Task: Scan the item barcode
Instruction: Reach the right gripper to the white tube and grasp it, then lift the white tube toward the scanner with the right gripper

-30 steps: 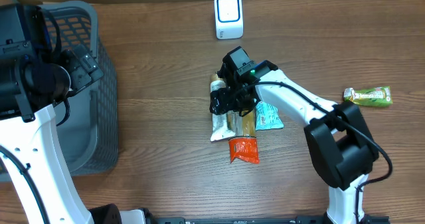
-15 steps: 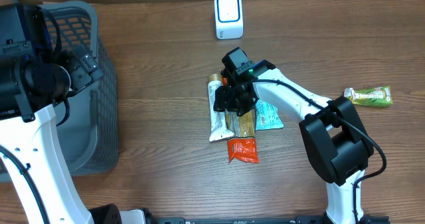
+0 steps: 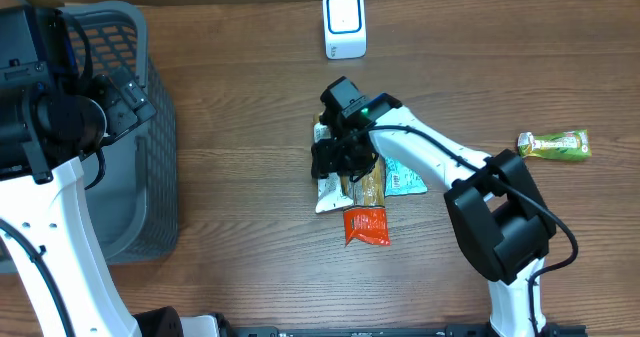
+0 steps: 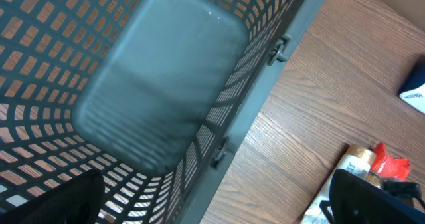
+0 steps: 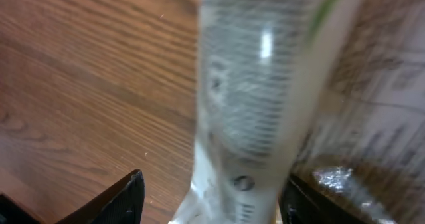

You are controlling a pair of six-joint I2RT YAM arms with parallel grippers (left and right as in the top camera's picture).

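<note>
A pile of items lies at mid-table: a white tube (image 3: 325,191), a brown packet with orange ends and a teal packet (image 3: 405,176). My right gripper (image 3: 340,160) is down on the pile's left side. In the right wrist view the white tube (image 5: 265,84) runs blurred between the fingers of the open right gripper (image 5: 212,199), with a clear gap at the left finger (image 5: 126,199). The white scanner (image 3: 344,24) stands at the back. My left gripper (image 3: 125,97) hangs open and holds nothing, high above the grey basket (image 4: 166,84).
A grey mesh basket (image 3: 150,157) takes up the left side of the table. A green bar (image 3: 555,144) lies alone at the far right. Bare wood lies between the basket and the pile.
My right gripper has shifted slightly left onto the white tube, and its jaws narrowed. The tube has nudged slightly. The left arm has not moved.
</note>
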